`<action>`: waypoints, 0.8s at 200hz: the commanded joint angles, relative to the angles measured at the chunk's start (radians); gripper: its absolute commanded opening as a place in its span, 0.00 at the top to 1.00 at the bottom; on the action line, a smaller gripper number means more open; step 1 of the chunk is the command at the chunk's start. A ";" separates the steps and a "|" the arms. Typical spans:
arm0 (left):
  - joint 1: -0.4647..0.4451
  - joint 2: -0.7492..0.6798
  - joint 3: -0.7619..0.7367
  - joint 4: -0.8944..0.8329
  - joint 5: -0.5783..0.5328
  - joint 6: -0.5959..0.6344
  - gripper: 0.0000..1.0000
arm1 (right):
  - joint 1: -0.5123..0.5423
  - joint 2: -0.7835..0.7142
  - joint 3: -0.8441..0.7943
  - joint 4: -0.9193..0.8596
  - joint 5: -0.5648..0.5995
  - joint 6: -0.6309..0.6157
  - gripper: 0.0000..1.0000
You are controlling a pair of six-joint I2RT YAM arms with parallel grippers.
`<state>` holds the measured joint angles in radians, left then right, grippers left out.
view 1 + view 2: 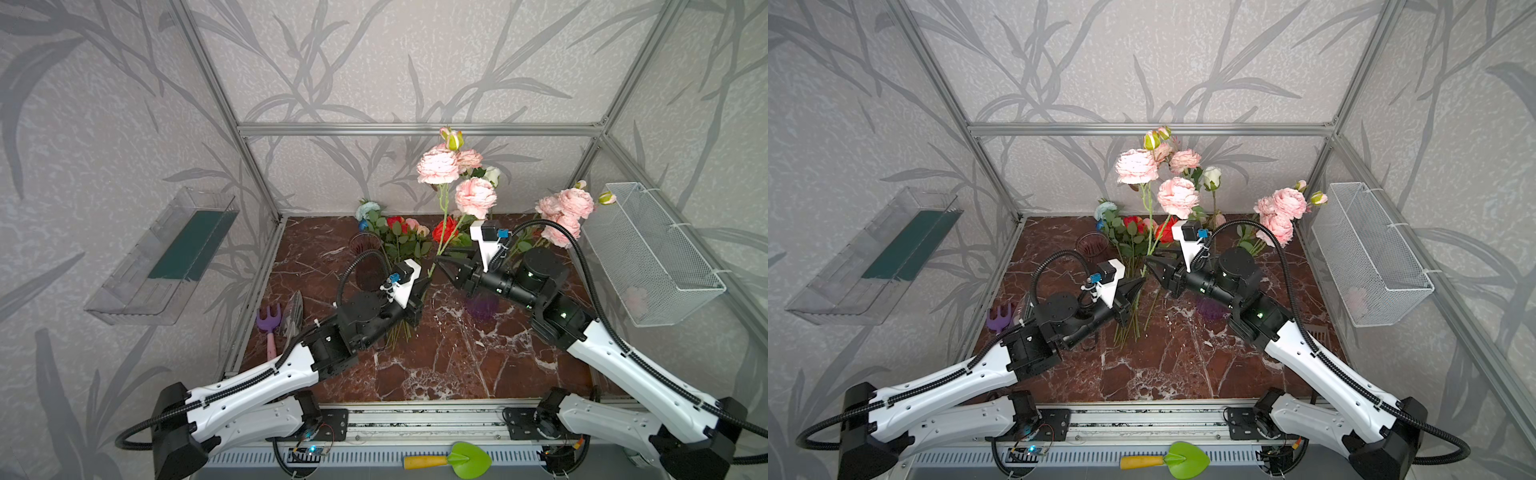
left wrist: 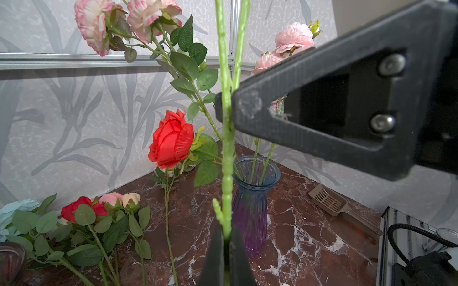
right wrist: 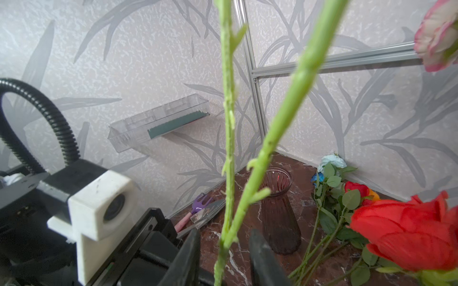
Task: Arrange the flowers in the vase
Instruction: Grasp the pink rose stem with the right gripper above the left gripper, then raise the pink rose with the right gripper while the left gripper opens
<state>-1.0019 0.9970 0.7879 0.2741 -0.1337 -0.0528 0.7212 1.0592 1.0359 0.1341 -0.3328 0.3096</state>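
A forked green stem (image 2: 226, 148) carrying frilly pink blooms (image 1: 436, 166) stands upright over the table's middle. My left gripper (image 1: 428, 278) is shut on its lower end (image 2: 226, 235). My right gripper (image 1: 438, 259) reaches in from the right a little higher; in the right wrist view its jaws (image 3: 224, 235) stand apart on either side of the stem (image 3: 229, 148) without touching it. A blue-purple glass vase (image 2: 255, 198) holding several stems stands under the right arm (image 1: 482, 305). More flowers (image 1: 399, 237) lie at the back beside a dark reddish vase (image 1: 365, 249).
A red rose (image 2: 172, 140) stands behind the held stem. A wire basket (image 1: 656, 257) hangs on the right wall and a clear tray (image 1: 162, 257) on the left wall. A purple rake (image 1: 268, 322) and a trowel (image 1: 295, 311) lie at the left; a brown scoop (image 2: 329, 203) lies at the right.
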 commanded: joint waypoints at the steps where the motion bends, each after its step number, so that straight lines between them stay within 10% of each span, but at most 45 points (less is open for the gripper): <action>1: -0.011 0.002 -0.006 0.028 -0.019 0.027 1.00 | 0.002 0.023 0.039 0.054 0.014 0.036 0.73; 59: -0.023 0.000 -0.007 0.028 -0.076 0.019 0.97 | 0.003 0.031 0.050 0.072 0.013 0.064 0.97; 101: -0.025 -0.010 -0.010 0.029 -0.153 0.007 0.35 | 0.003 -0.004 0.033 0.060 0.109 0.048 0.98; 160: -0.026 -0.049 -0.076 0.159 -0.523 0.011 0.32 | 0.003 -0.094 0.036 -0.033 0.313 -0.064 0.99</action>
<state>-1.0229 0.9707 0.7357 0.3374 -0.4206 -0.0513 0.7258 1.0267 1.0538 0.1184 -0.1375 0.3111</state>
